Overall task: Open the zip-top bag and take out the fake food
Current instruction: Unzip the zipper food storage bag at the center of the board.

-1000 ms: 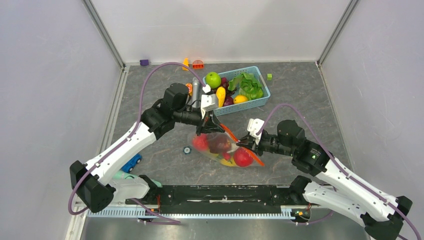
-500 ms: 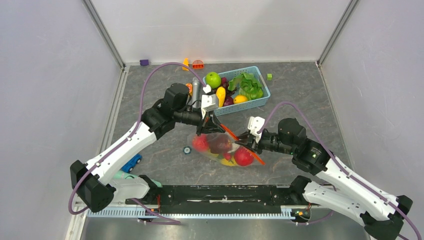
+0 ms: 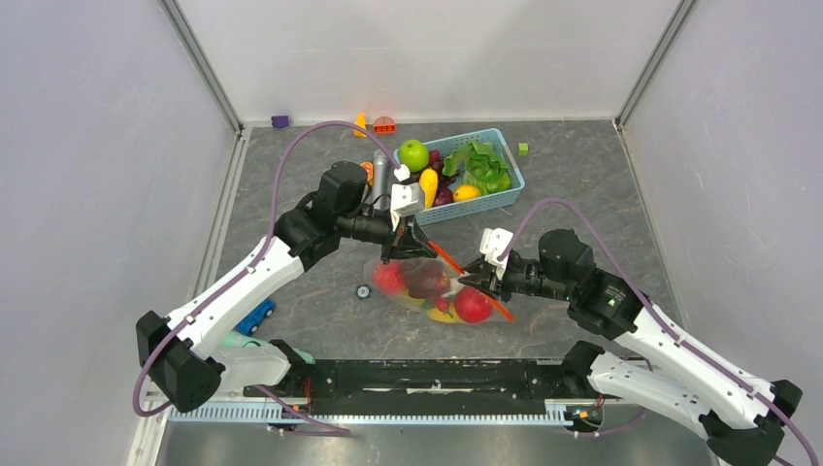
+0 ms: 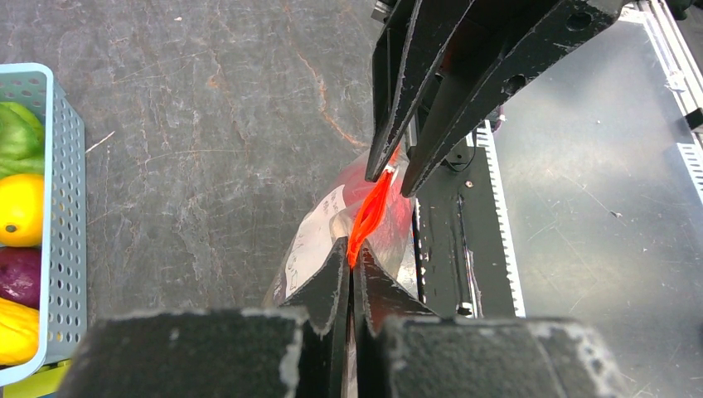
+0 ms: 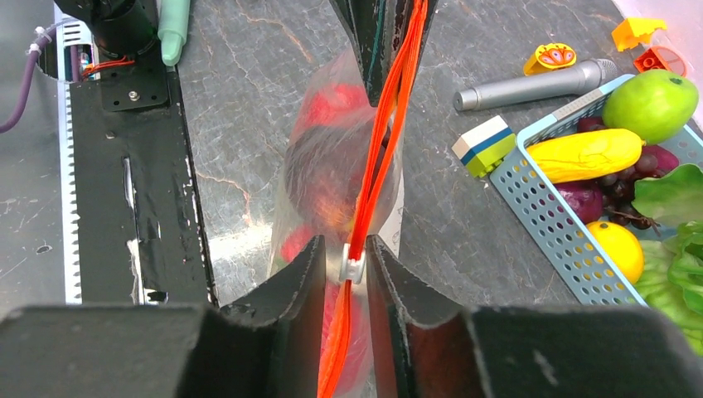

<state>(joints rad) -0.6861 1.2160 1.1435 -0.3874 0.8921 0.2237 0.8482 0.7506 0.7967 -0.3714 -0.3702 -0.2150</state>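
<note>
Left tool (image 4: 351, 249) is clenched on one end of the orange-red zip strip (image 5: 388, 133), and I am using it as the anchor. Seen from above, that pinch sits at about eleven o'clock of the zip-top bag (image 3: 427, 286), which is at the middle of the counter (image 3: 582, 175). The light-blue basket (image 3: 485, 199) stands off at its one o'clock. The bag droops below the strip, but I cannot tell whether its belly rests on the counter or hangs just clear.

The right tool (image 5: 344, 242) comes in from the bag's three o'clock. Its jaws are parted and straddle the strip, with the small pale slider (image 5: 351, 267) between them. I see no firm bite on it, so I count that tool as released.

The fake food (image 3: 472, 306) is all inside the plastic: red rounds, a dark one and something yellow low down. I judge that we are in the opening step, with removal not yet begun. I cannot make out whether any length of the zip has parted.

The next move, as I read it, calls for the right jaws to close squarely on the slider. Then I draw it along the strip toward five o'clock, away from the left pinch, which must hold fast. The pull should follow the line of the strip, because a sideways tug could skid off that little tab or drag the whole bag.
</note>
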